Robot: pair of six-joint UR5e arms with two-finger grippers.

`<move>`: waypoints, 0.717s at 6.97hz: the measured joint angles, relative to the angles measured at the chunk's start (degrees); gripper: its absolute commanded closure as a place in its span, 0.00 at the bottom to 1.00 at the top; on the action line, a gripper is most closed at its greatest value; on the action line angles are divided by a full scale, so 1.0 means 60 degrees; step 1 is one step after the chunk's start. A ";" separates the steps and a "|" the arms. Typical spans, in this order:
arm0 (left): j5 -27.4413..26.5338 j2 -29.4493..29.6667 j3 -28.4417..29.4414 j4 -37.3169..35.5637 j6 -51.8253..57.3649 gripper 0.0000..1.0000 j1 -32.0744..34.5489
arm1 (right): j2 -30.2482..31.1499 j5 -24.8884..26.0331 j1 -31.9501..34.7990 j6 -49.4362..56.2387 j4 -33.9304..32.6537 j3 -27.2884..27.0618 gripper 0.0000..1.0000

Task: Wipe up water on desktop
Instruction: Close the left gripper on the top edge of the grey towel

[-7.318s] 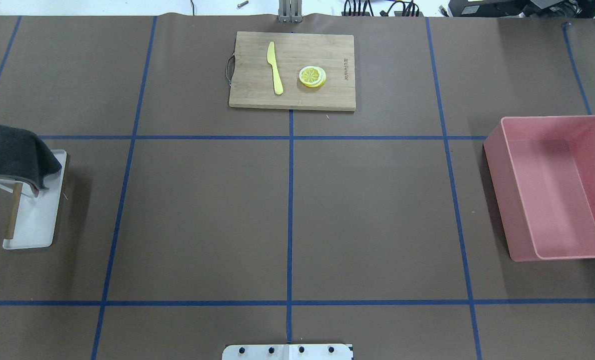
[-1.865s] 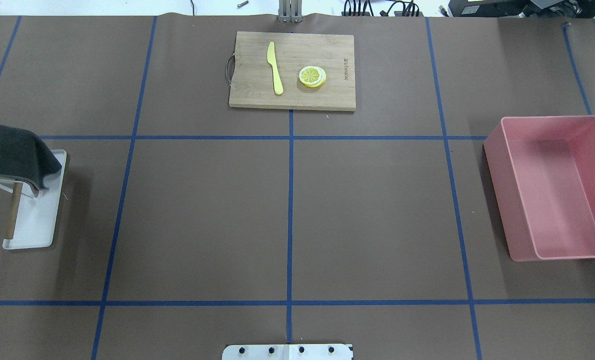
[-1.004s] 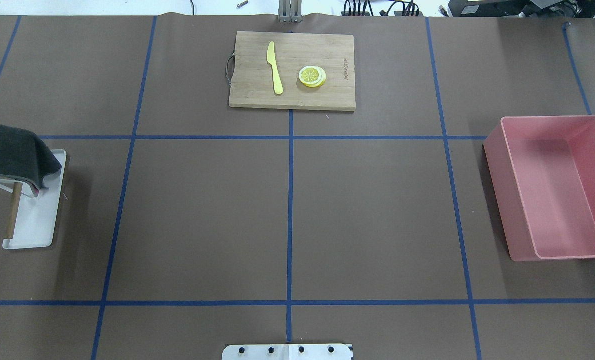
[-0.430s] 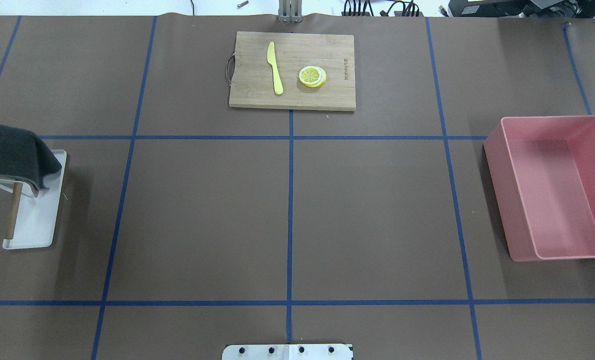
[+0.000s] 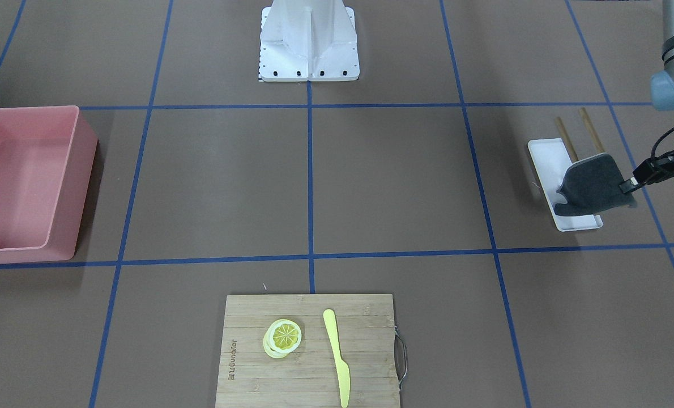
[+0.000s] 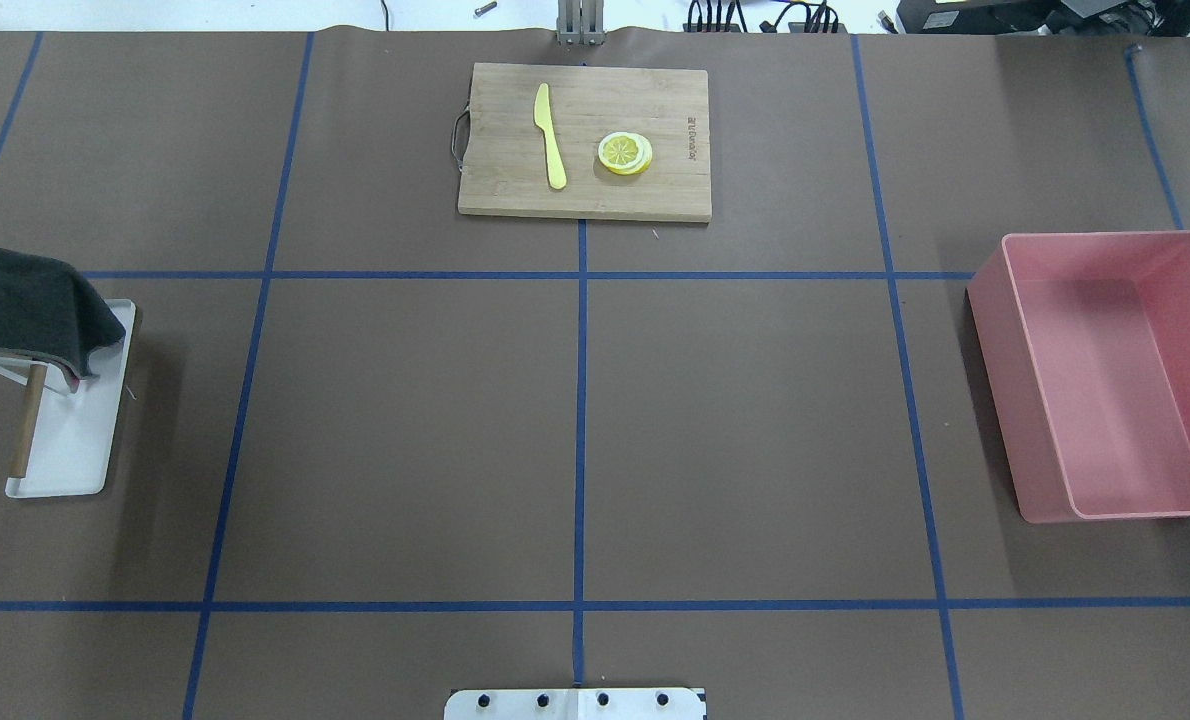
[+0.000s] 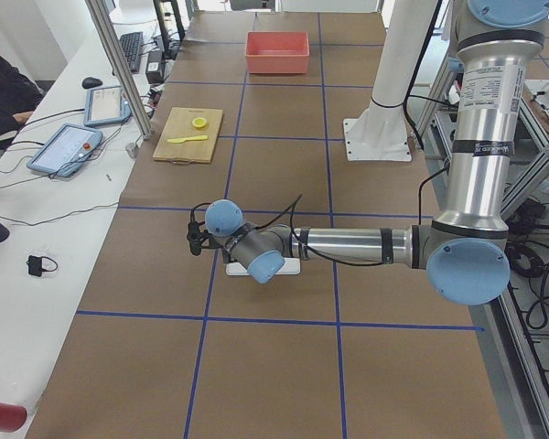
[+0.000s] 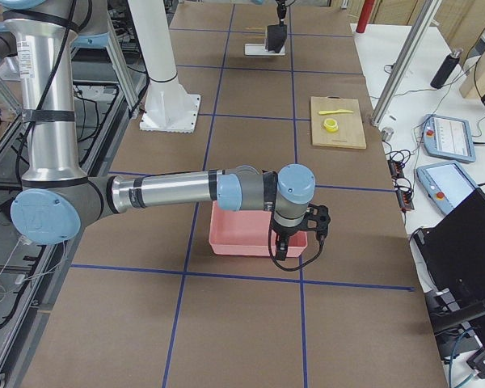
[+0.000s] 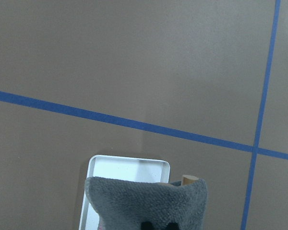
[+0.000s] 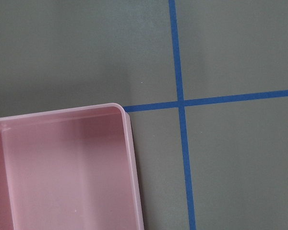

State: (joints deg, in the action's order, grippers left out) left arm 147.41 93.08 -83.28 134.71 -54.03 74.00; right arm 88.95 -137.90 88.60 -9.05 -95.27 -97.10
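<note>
The desktop point(image 6: 405, 430) is brown paper crossed by blue tape lines; I can make out no water on it. A dark grey cloth point(image 5: 592, 184) hangs over a small rack above a white tray point(image 5: 544, 161) at the robot's left end. My left gripper point(image 5: 628, 184) is at the cloth's outer edge, shut on it. In the left wrist view the cloth point(image 9: 149, 203) fills the bottom centre. My right gripper point(image 8: 295, 242) hovers beside the pink bin; it is wide open.
A bamboo cutting board point(image 6: 515, 190) with a yellow knife point(image 6: 551, 135) and lemon slices point(image 6: 624, 153) lies at the far middle. The pink bin point(image 6: 995, 380) stands at the right. The rack's wooden legs point(image 6: 25, 420) slant over the tray. The robot base point(image 5: 308, 39) is at the near edge.
The left gripper's tip has come in at the cloth's outer edge since the earliest frame. The cloth has shifted very slightly. Nothing else moved.
</note>
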 measured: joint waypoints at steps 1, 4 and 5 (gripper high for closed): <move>0.0072 0.0017 -0.0014 0.0002 0.0014 1.00 0.0000 | -0.0013 0.0000 0.0000 0.0000 0.0002 0.0006 0.00; 0.1167 0.0130 -0.0113 0.0020 0.0036 1.00 0.0065 | -0.0028 -0.0070 0.0000 0.0000 0.0003 0.0031 0.00; 0.1450 0.0139 -0.0193 0.0010 0.0031 1.00 0.0163 | -0.0029 -0.0158 0.0000 0.0000 0.0009 0.0041 0.00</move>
State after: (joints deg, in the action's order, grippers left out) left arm 156.10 93.92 -84.44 134.78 -53.85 74.98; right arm 88.77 -138.85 88.59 -9.05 -95.22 -96.85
